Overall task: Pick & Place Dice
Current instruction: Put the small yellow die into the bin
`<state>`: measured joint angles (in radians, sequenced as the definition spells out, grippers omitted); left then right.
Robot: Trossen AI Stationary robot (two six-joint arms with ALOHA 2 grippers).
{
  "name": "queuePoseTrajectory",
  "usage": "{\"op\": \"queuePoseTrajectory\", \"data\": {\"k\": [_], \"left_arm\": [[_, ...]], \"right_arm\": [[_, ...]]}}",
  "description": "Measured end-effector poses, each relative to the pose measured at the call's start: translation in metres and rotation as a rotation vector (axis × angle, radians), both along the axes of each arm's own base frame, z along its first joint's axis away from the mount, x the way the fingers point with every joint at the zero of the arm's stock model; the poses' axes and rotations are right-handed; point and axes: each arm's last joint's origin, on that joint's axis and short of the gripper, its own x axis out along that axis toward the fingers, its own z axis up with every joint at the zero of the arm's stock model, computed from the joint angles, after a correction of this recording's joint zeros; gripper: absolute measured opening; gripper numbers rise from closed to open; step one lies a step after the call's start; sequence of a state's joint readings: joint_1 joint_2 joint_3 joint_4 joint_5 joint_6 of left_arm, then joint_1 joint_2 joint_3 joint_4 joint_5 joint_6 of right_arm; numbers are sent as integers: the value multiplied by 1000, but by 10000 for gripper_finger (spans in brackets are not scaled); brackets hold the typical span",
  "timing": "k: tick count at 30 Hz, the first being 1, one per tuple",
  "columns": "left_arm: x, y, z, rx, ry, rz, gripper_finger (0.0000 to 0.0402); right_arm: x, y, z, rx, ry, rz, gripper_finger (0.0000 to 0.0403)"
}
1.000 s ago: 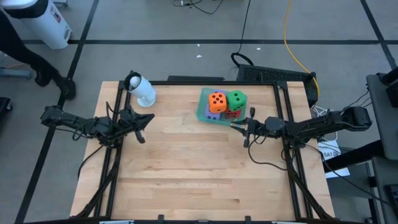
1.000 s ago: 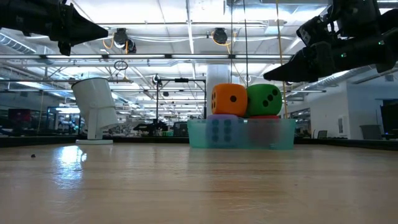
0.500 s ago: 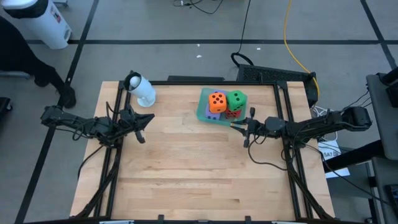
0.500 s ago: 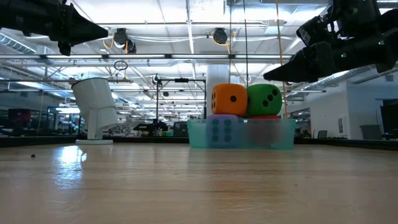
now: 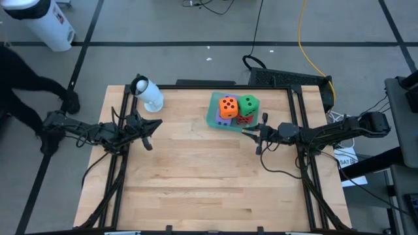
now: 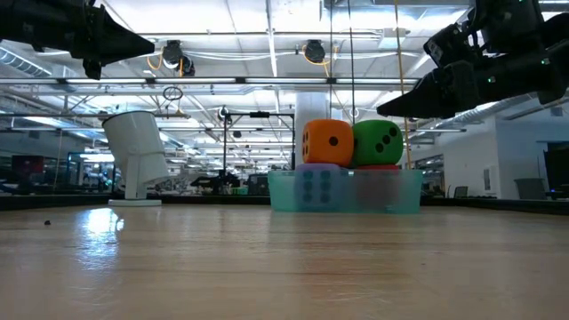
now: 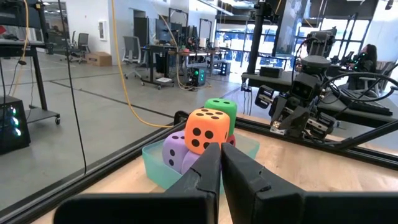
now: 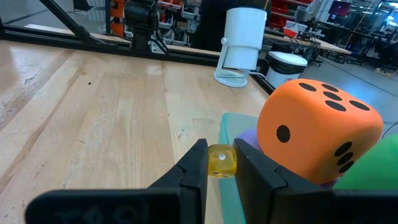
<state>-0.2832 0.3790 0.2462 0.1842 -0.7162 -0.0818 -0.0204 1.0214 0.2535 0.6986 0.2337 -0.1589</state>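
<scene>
Yellow little cube pinched in the right gripper (image 8: 220,163), big dice stacked in the tray

Dark fingers of the right gripper are closed on a small translucent yellow die (image 8: 221,161), held above the wooden table (image 5: 196,170) just beside the teal tray (image 5: 214,118); the left gripper (image 7: 220,163) hangs over the table's left side with its fingers pressed together and nothing between them. Piled in the tray, at the table's far edge, are the orange die (image 5: 228,107) and the green die (image 5: 248,104) on top, the red die (image 5: 245,119) beneath the green one, and two purple dice (image 7: 175,151) beneath the orange one. A white cylindrical object (image 5: 150,94) stands near the far left corner, well apart from the tray. A person's dark-clothed leg (image 5: 29,85) shows on the floor beyond the table's left side
</scene>
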Motion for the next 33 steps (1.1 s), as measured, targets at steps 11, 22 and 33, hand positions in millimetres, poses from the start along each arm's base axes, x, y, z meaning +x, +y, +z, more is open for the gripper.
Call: {"op": "queuePoseTrajectory", "data": {"k": [11, 22, 33], "left_arm": [[0, 0, 0, -2, -1, 0, 26], [4, -3, 0, 10, 4, -61, 26], [24, -5, 1, 23, -31, -80, 26]], "right_arm": [[0, 0, 0, 0, 0, 0, 54], [0, 0, 4, -10, -38, -2, 54], [-1, -10, 4, 3, -40, -98, 54]]}}
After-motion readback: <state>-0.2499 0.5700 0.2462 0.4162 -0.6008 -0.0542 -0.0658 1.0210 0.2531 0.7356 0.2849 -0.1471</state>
